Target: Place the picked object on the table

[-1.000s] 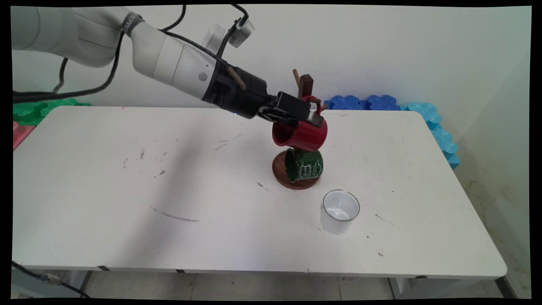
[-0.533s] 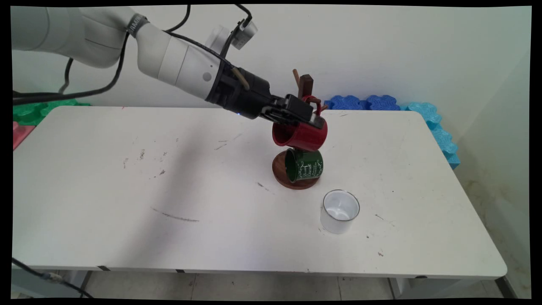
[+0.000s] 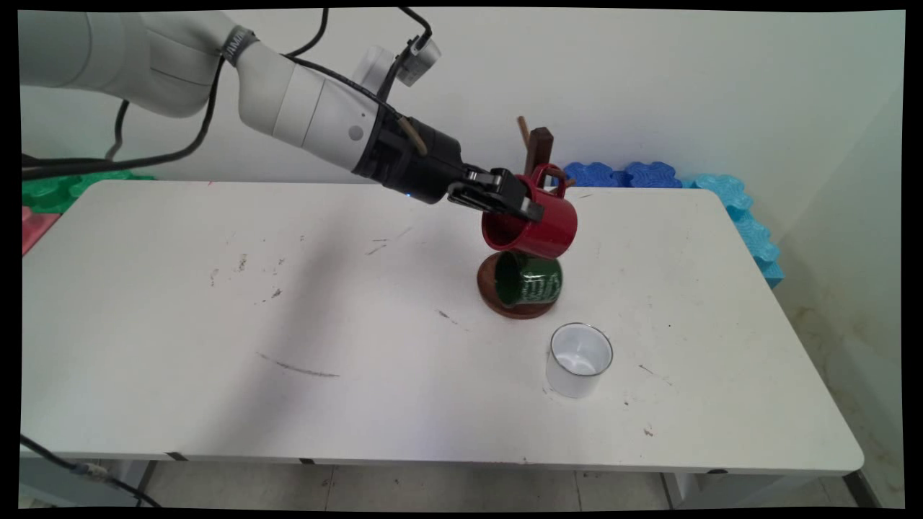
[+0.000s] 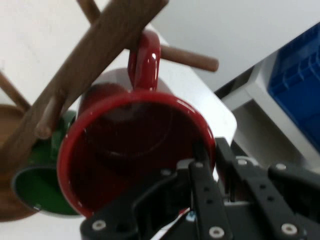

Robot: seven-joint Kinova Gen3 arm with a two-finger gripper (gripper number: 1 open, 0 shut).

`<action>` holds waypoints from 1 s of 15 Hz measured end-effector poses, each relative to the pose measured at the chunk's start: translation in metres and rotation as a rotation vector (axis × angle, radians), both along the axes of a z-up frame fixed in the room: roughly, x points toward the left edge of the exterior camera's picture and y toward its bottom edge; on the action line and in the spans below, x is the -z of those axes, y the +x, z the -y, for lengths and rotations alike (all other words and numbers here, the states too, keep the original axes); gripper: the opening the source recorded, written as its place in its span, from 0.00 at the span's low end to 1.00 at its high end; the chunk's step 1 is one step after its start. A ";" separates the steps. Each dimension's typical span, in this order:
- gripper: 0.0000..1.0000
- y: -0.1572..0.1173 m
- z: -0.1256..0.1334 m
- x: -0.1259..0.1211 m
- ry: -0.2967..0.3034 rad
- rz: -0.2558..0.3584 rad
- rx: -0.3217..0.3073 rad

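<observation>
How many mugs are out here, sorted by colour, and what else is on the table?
Red mug, gripped at its rim by the end effector: 1
Green mug: 1
White mug: 1
Wooden mug stand: 1
Total: 4

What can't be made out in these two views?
- Lettering on the green mug: main view, blurred.
- Lower post of the wooden rack: main view, hidden behind the red mug.
- Rack base: hand view, cut off by the left edge.
- White cup: outside the hand view.
</observation>
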State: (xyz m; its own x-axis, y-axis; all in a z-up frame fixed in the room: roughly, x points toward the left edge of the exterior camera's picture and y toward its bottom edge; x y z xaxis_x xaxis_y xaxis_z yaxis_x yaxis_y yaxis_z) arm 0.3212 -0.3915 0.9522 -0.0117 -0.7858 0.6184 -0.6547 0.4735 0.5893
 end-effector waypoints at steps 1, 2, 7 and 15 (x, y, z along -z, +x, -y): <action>0.00 0.000 0.001 0.000 -0.002 0.002 0.001; 0.00 0.000 0.001 0.000 -0.004 0.004 0.002; 0.00 0.000 0.002 0.001 -0.011 0.009 0.003; 0.00 -0.001 0.003 -0.002 -0.029 0.016 0.020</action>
State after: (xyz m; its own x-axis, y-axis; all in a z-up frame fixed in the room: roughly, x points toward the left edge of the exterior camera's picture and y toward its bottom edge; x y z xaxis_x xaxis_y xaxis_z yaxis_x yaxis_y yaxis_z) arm 0.3201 -0.3947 0.9540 -0.0375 -0.7673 0.6402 -0.6541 0.5032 0.5647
